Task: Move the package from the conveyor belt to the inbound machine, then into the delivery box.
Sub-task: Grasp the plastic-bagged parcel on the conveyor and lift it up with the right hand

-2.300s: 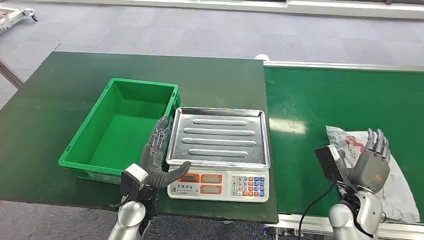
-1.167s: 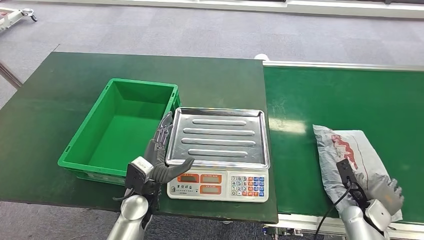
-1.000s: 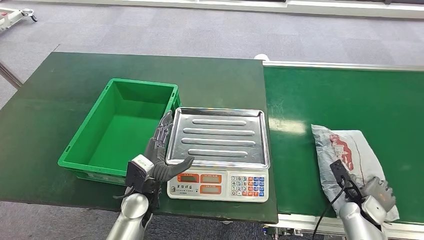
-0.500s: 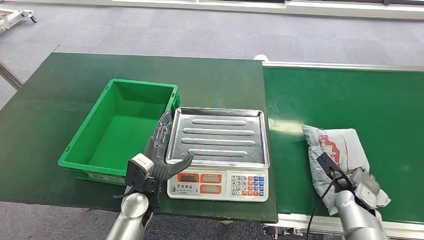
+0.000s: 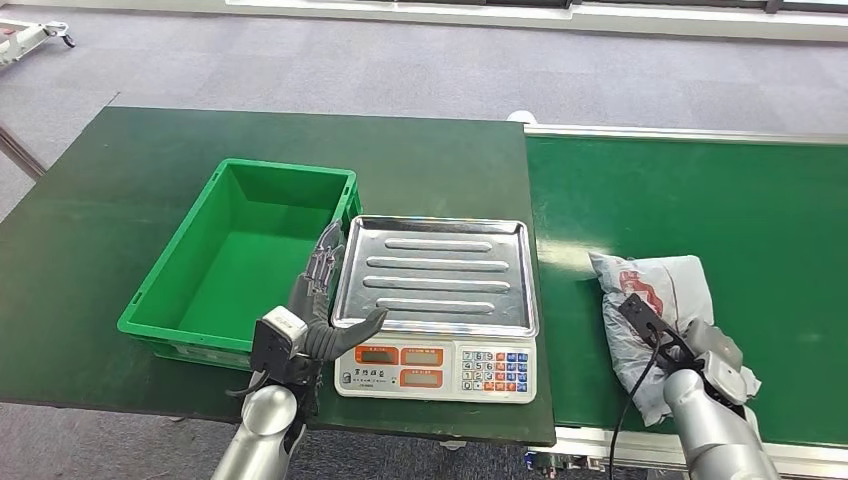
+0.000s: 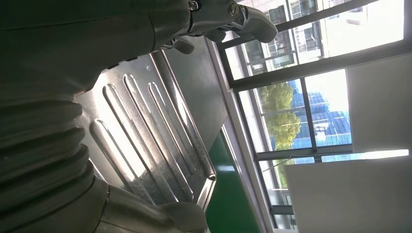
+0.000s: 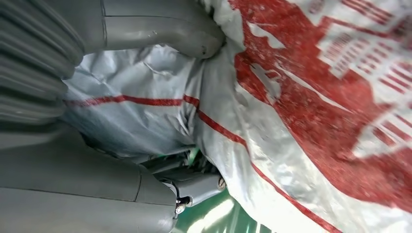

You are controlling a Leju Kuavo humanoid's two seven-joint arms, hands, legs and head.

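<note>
My right hand [image 5: 718, 358] grips the package [image 5: 655, 310], a crumpled grey plastic bag w/ red print, at its near end; thumb [image 7: 160, 26] presses on top of the plastic, other fingers tucked beneath. Package is on the green conveyor belt [image 5: 700, 195], just right of the scale [image 5: 436, 305], not touching it; whether it rests on the belt or is lifted I cannot tell. My left hand [image 5: 315, 310] holds nothing: fingers spread wide, upright against the scale's left edge, thumb [image 5: 358, 328] in the air above the near-left corner of the steel tray [image 6: 145, 131]. Green bin [image 5: 240, 255] sits left of the scale, touching it, on the dark green table [image 5: 120, 180]. Scale's keypad and displays face me.
</note>
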